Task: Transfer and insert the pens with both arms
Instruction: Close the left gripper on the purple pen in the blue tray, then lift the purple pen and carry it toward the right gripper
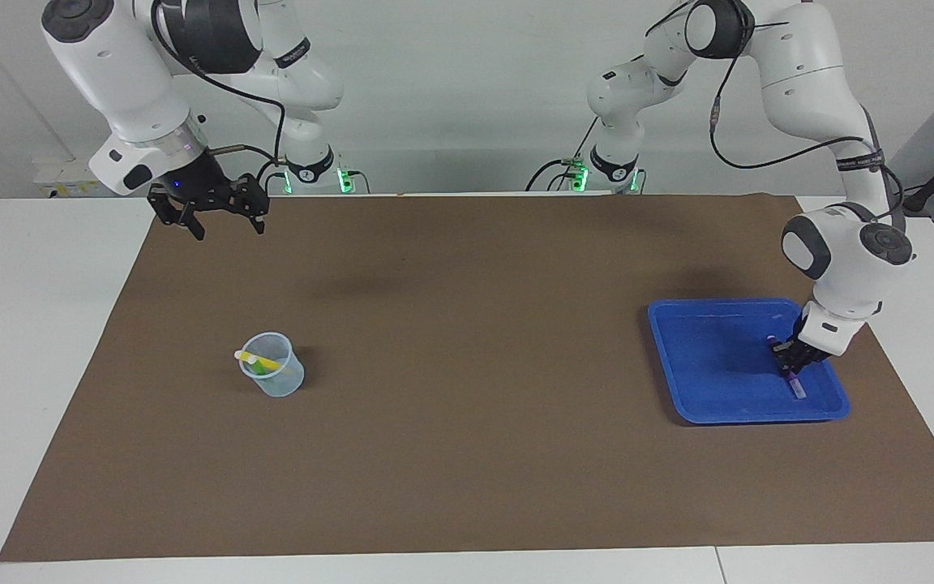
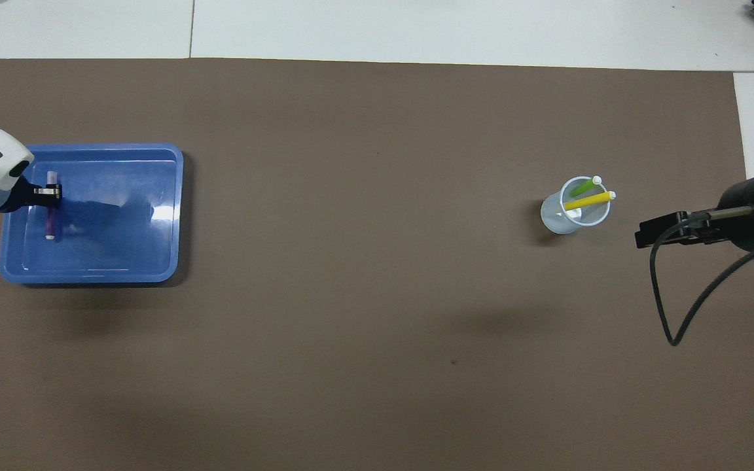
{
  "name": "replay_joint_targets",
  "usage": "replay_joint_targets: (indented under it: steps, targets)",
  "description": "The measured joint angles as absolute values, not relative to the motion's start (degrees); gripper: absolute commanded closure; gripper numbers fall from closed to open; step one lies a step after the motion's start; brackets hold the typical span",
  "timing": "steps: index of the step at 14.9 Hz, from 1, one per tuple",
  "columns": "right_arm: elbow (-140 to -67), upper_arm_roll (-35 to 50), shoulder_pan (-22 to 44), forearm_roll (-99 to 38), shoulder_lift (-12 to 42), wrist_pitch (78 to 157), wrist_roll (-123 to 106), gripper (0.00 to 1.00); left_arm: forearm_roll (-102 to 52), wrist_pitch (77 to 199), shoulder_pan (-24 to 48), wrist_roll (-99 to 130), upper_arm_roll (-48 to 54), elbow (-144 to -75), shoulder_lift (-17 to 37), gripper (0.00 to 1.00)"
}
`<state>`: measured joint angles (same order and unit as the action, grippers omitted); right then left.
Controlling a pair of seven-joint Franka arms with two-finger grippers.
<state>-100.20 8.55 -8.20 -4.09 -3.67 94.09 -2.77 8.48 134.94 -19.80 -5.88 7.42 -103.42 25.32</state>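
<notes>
A wide stretch of bare brown mat (image 1: 467, 454) is lying open between the clear cup (image 1: 273, 375) and the blue tray (image 1: 702, 357). Yellow pen (image 1: 260, 360) and green pen (image 2: 584, 187) are sticking out of the cup's mouth, crowding it. The left gripper (image 1: 788, 362) is sitting in the tray, clamped on the purple pen (image 2: 50, 222), blocking that corner.
</notes>
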Motion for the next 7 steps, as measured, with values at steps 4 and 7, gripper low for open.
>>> replay_joint_targets:
  steps: [4, 7]
  targets:
    - [-100.2, 8.6, -8.1, -4.1, -3.7, 93.7, -2.8, 0.00, -0.7, 123.7, -19.8, -5.6, 7.5, -93.6, 25.2, 1.00]
    - [-100.2, 8.6, -8.1, -4.1, -3.7, 93.4, -2.8, 0.00, -7.0, 121.7, -19.8, 0.3, 8.0, -91.2, 25.0, 1.00]
